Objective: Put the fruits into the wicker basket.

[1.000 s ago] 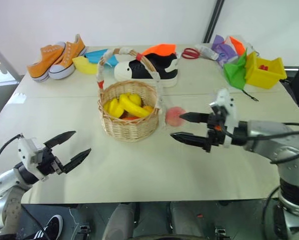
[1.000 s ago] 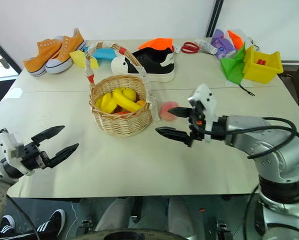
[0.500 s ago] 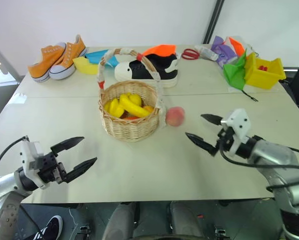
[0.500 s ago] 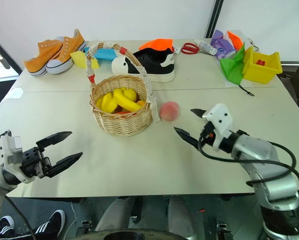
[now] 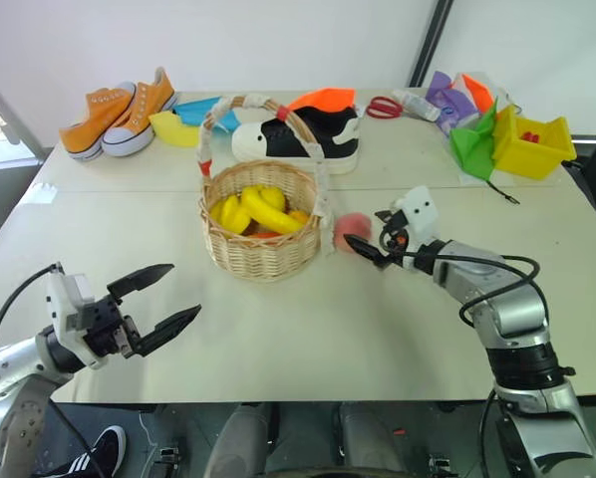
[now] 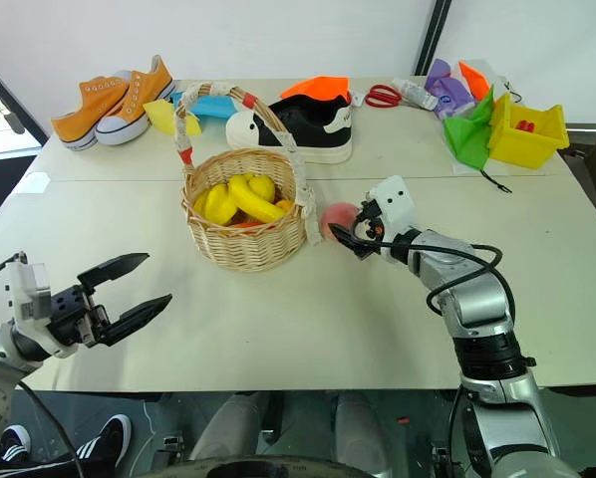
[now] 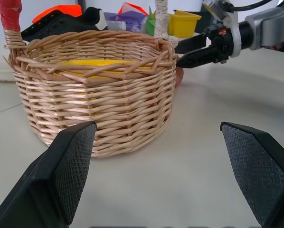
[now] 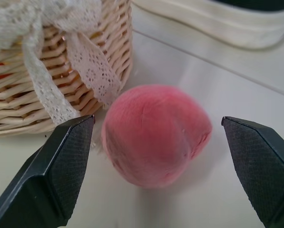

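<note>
No writing is readable; both jaws gape empty, the right gripper [image 6: 350, 225] flanking the peach [image 8: 154, 140] beside the wicker basket [image 5: 260, 249].

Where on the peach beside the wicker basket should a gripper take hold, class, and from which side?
Grip the peach across its round middle, coming level from its open side, away from the wicker basket. The basket's lace ribbon crowds the other side. The open right gripper already straddles it.

wicker basket [image 7: 94, 90] ahead | left hand [image 7: 165, 175] fingers spread | right hand [image 7: 192, 53] beyond basket
</note>
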Motion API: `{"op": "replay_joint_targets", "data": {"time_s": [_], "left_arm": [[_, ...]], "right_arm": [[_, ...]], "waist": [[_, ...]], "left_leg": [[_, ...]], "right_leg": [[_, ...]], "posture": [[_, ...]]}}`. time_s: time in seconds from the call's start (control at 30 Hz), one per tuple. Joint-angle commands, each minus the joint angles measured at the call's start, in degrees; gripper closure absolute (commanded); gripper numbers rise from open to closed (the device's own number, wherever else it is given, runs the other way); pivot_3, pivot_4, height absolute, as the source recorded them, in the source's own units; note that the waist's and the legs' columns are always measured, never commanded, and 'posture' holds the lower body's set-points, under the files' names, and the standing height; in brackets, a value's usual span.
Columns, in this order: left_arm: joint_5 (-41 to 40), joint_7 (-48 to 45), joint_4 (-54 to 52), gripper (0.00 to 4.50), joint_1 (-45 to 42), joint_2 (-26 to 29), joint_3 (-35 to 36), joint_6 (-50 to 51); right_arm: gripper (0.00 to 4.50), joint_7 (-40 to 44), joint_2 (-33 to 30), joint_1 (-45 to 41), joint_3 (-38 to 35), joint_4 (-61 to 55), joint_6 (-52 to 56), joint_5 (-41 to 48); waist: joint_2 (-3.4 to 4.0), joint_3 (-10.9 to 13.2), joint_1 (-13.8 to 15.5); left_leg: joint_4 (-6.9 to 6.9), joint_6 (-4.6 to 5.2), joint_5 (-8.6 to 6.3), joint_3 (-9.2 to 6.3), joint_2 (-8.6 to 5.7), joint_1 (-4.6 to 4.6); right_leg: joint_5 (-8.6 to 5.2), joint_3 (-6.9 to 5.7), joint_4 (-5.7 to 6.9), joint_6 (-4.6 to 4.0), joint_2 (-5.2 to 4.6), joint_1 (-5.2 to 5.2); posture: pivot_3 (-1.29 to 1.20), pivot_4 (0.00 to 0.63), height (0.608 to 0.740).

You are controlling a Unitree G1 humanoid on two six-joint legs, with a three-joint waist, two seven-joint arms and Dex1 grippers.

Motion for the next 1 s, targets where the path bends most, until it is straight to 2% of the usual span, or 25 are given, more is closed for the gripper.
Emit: {"op": "replay_joint_targets", "data": {"time_s": [0.03, 0.33, 0.37, 0.4, 0.43, 0.57, 0.73, 0.9, 1.0], "left_arm": [[-1.38, 1.25, -2.05, 0.0, 0.61, -0.55, 0.74, 0.75], [0.03, 0.97, -0.81, 0.0, -0.16, -0.58, 0.64, -0.47], [0.26, 0.88, -0.61, 0.0, -0.32, -0.58, 0.59, -0.74], [0.42, 0.79, -0.43, 0.0, -0.42, -0.57, 0.59, -0.91], [0.56, 0.7, -0.16, 0.0, -0.6, -0.53, 0.6, -1.03], [0.87, 0.25, 0.64, 0.0, -0.94, -0.39, 0.73, -1.32], [1.27, -0.1, 0.99, 0.0, -0.57, -0.74, 0.97, -2.01], [2.62, 0.12, 3.85, 0.0, -1.39, -1.58, 1.15, -4.3], [3.04, -0.51, 5.28, 0.0, -2.34, -1.64, 0.47, -4.98]], "right_arm": [[0.05, -0.96, 1.67, -1.91, 1.05, 0.82, 0.41, -0.91], [0.05, -1.64, 5.57, -2.89, 1.22, 4.2, -0.42, -1.64], [0.54, -1.68, 5.86, -2.95, 1.35, 4.49, -0.8, -1.93], [0.75, -1.93, 6.12, -2.93, 1.24, 4.61, -1.23, -2.18], [1.21, -1.85, 6.11, -2.92, 1.3, 4.61, -1.48, -2.36], [1.21, -1.72, 5.48, -2.47, 0.31, 3.45, -1.51, -2.04], [1.21, 0.99, 0.59, 2.49, -4.73, -4.31, -1.23, 0.74], [1.21, 9.06, -8.41, 12.73, -10.79, -20.46, 5.21, 11.05], [1.21, 12.64, -12.45, 15.97, -11.97, -27.62, 8.33, 16.85]], "waist": [[0.01, 0.0, -0.22], [0.01, 0.0, -0.13], [0.01, 0.0, -0.1], [0.01, 0.0, -0.08], [0.01, 0.0, -0.06], [0.01, 0.0, -0.05], [0.02, 0.0, 0.2], [0.05, 0.02, 0.33], [0.03, 0.02, -0.24]], "left_leg": [[0.0, 0.0, 0.0, 0.0, 0.0, 0.0], [0.01, 0.0, 0.0, 0.01, 0.01, 0.01], [0.01, 0.0, 0.0, 0.01, 0.01, 0.01], [0.01, 0.0, 0.0, 0.01, 0.0, 0.01], [0.01, 0.0, 0.0, 0.01, 0.0, 0.01], [0.01, -0.01, 0.0, 0.01, -0.01, 0.01], [0.01, -0.01, 0.0, 0.01, 0.0, 0.01], [-0.01, 0.02, -0.02, 0.01, -0.02, -0.02], [0.0, 0.02, -0.02, 0.01, 0.03, 0.02]], "right_leg": [[0.0, 0.01, 0.03, 0.0, 0.01, 0.0], [0.01, 0.02, 0.07, 0.01, 0.03, -0.03], [0.01, 0.02, 0.07, 0.01, 0.03, -0.04], [0.01, 0.02, 0.07, 0.01, 0.03, -0.03], [0.01, 0.02, 0.06, 0.02, 0.04, -0.03], [0.01, 0.02, 0.06, 0.02, 0.03, -0.03], [0.01, 0.02, 0.06, 0.02, 0.04, -0.03], [0.0, 0.0, 0.01, 0.01, -0.02, 0.08], [-0.01, 0.0, 0.03, -0.01, -0.01, 0.26]], "posture": [[0.0, 0.15, 0.74], [0.0, 0.15, 0.74], [0.0, 0.15, 0.74], [0.0, 0.15, 0.74], [0.0, 0.15, 0.74], [0.0, 0.15, 0.74], [0.0, 0.15, 0.74], [0.0, 0.15, 0.74], [0.0, 0.15, 0.74]]}}
